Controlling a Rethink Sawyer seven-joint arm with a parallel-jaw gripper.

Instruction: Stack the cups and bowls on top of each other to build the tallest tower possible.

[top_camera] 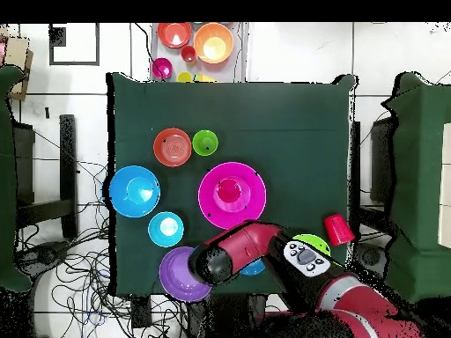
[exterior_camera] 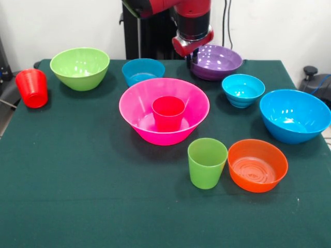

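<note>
1. The claw (exterior_camera: 195, 56) hangs at the far side of the worktop (exterior_camera: 93, 201), pointing straight down over the near-left rim of the purple bowl (exterior_camera: 217, 61); its tips are dark and lost against the bowl, so I cannot tell whether it is open or closed, or whether it touches the rim.
2. The arm (exterior_camera: 192, 20) comes down almost vertically from the top edge in the front view, its black wrist ending in a red collar just above the claw. From overhead the red and black arm (top_camera: 242, 249) reaches across the robot's end of the worktop and covers part of the purple bowl (top_camera: 181, 275).
3. Just left of the claw in the front view sits a small cyan bowl (exterior_camera: 143, 71); a second small cyan bowl (exterior_camera: 243, 89) stands nearer and to the right of the purple one.
4. The large pink bowl (exterior_camera: 139, 111) stands mid-worktop with the crimson cup (exterior_camera: 168, 112) upright inside it, the only nested pair.
5. The large blue bowl (exterior_camera: 295, 114) is at the right edge.
6. The lime green bowl (exterior_camera: 79, 67) is far left, the red-orange cup (exterior_camera: 32, 88) beside it at the left edge, lying on its side.
7. Nearest the camera, the green cup (exterior_camera: 207, 162) stands upright just beside the orange bowl (exterior_camera: 257, 165).
</note>
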